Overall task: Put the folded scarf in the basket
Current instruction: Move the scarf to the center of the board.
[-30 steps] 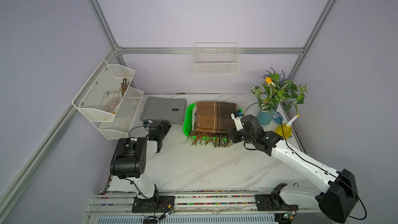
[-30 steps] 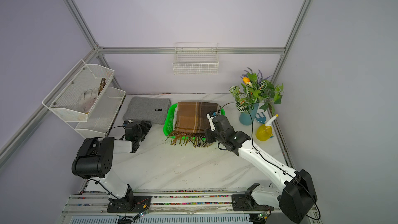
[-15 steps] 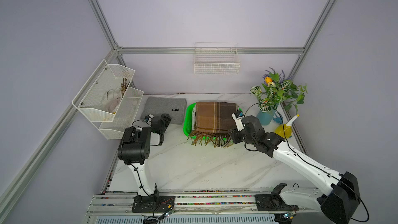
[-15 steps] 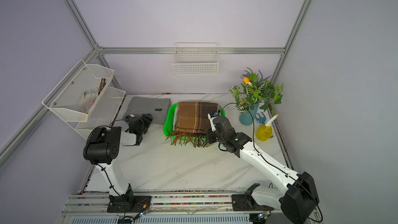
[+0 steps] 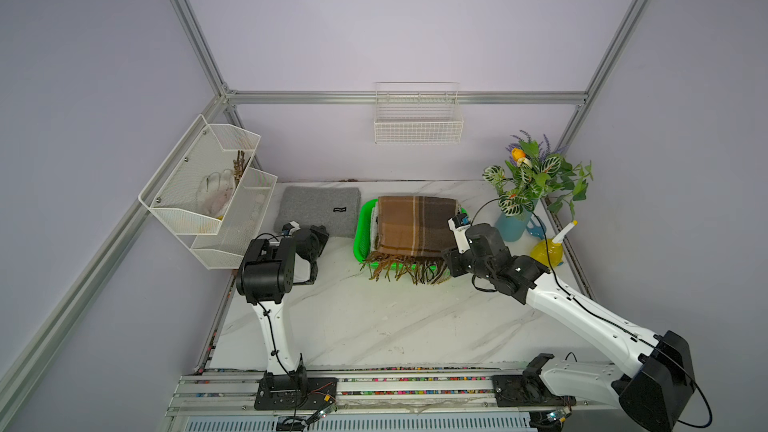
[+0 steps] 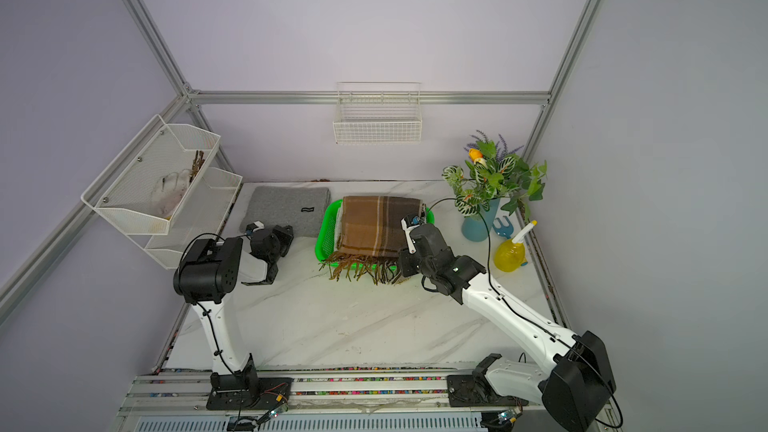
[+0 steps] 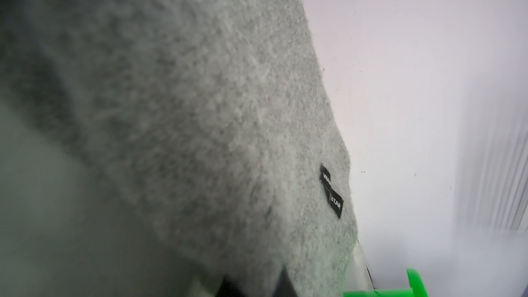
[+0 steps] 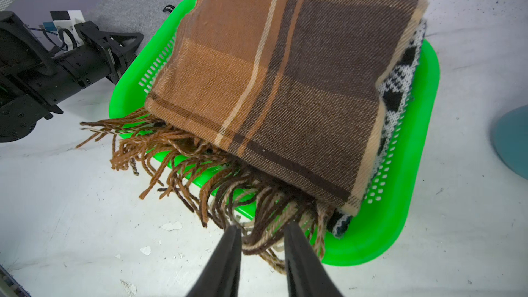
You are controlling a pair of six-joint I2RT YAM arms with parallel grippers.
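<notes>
Gray folded scarf (image 5: 316,207) beside basket (image 5: 360,228); left end effector (image 5: 320,234) closed, right end effector (image 8: 261,231) apart

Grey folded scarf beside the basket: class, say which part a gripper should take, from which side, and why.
The grey scarf lies flat, so only an edge can be pinched. Probably take its near edge, coming low from the front: the far edge nears the wall, and the green basket and mesh shelf flank its ends.

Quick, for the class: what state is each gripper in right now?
Left gripper: shut, at the edge of the grey scarf; whether it grips it cannot be told.
Right gripper: open, fringe of the brown scarf below its jaws, unclamped.
</notes>
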